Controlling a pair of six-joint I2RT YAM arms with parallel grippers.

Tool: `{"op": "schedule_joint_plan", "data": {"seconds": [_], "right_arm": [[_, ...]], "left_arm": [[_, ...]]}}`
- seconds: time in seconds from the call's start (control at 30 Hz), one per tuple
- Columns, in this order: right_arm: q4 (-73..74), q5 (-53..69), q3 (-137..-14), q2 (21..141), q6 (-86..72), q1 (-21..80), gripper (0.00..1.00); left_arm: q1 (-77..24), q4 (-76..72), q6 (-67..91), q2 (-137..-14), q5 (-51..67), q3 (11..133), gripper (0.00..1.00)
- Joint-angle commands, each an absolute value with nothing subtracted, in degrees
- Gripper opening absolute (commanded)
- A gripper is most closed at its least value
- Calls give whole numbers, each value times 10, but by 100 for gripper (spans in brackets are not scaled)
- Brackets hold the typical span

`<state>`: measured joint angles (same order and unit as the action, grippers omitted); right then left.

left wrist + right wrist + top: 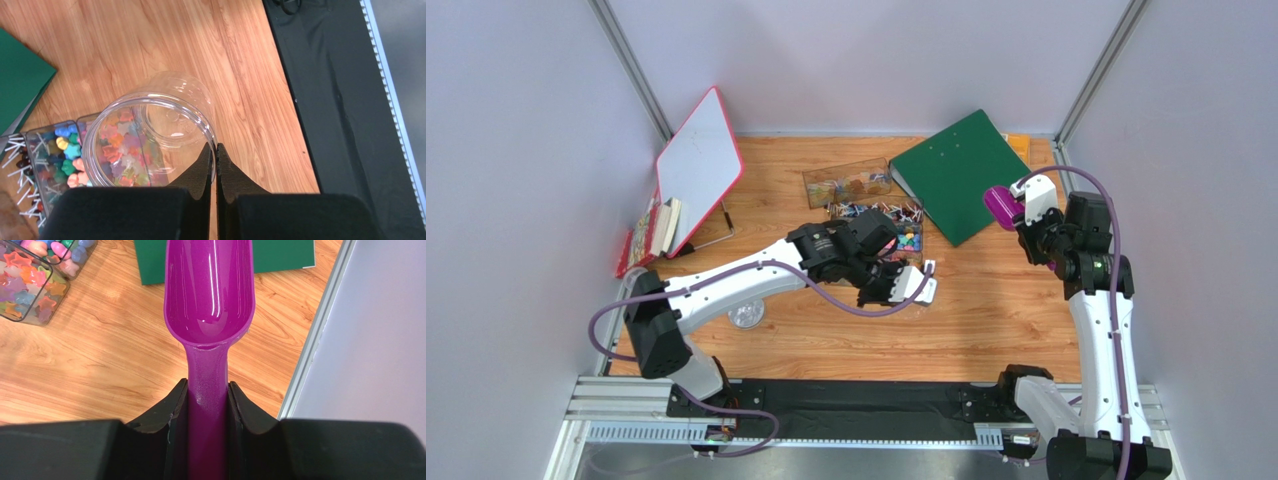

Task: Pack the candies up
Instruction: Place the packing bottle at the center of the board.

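Note:
The candies (67, 150) lie in a clear compartment box, bright stars and blobs; they also show in the overhead view (909, 240) and at the right wrist view's top left (30, 280). A clear plastic jar (150, 107) hangs in the air near that box with bare wood showing through its bottom. My left gripper (216, 146) is shut, pinching the jar's rim wall between its fingertips, and sits mid-table (906, 285). My right gripper (207, 385) is shut on the handle of the purple scoop (210, 290), whose bowl holds nothing. It hovers at the right (1031, 225) with the scoop (1000, 205) pointing left.
A green folder (956, 170) lies at the back right. A red-rimmed whiteboard (698, 165) leans over books (651, 235) at the left. Another clear box (846, 183) and loose pins (876, 210) lie behind the candies. A clear round lid (746, 317) rests near the left arm.

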<state>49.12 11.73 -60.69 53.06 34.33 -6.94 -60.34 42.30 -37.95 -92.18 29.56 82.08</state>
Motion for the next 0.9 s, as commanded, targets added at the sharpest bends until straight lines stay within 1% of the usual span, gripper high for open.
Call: {"op": "schedule_joint_plan", "data": {"seconds": [0.0,0.13,0.43,0.47,0.53,0.57,0.67,0.73,0.8,0.87], "right_arm": [[478,148,-612,539,334,-72,0],[473,156,-623,553,334,-69,0],[479,166,-619,539,376,-62,0],[487,176,-619,537,381,-62,0],[497,192,-618,528,398,-60,0],[505,202,-617,526,404,-58,0],[529,236,-624,522,439,-52,0],[548,258,-645,533,477,-43,0],[595,303,-672,553,511,-36,0],[656,335,-721,596,558,-28,0]], "left_arm": [[-602,475,-415,-896,297,770,0],[-602,467,-410,-903,261,727,0],[-602,443,-390,-932,206,703,0],[-602,443,-390,-933,203,704,3],[-602,443,-388,-933,200,709,18],[-604,444,-384,-930,198,712,33],[-604,455,-386,-897,189,729,44],[-604,464,-388,-877,177,751,47],[-601,459,-397,-851,140,771,48],[-575,440,-393,-825,121,776,50]]}}
